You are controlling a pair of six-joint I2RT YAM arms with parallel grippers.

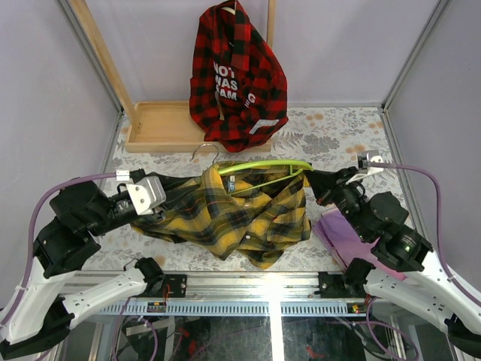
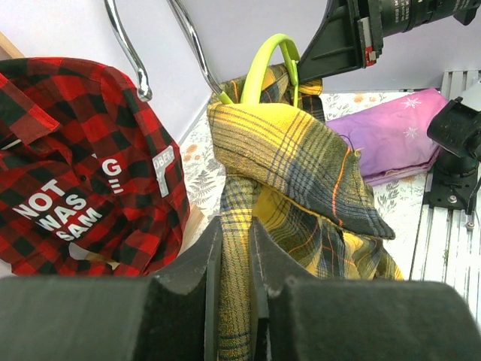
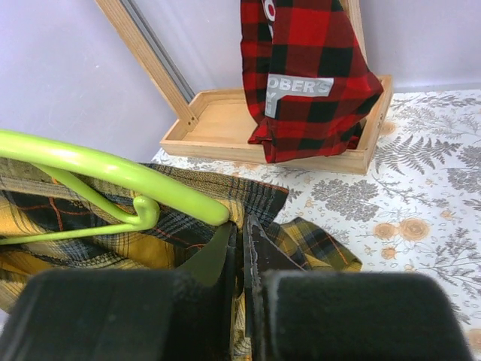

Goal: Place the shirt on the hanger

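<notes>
Yellow and dark plaid flannel shirt (image 1: 225, 218) lies bunched up in the middle of the flowery worktop (image 1: 338, 128), a bit closer to the near edge. A thin lime-green wire hanger (image 1: 263, 164) lies along the far side of the shirt, and part of it is tucked into the cloth.

The left end effector (image 2: 233, 286) is at the left side of the shirt. Its jaws are close together and pinch a strip of the yellow cloth.

The right end effector (image 3: 240, 248) is at the right side of the shirt, touching the end of the hanger. Its jaws are nearly closed. Some plaid cloth is caught between them.

A red and black plaid shirt with white letters (image 1: 237, 83) hangs at the far edge, over a flat wooden tray (image 1: 158, 128). A purple cloth (image 1: 346, 233) lies flat by the right edge.
</notes>
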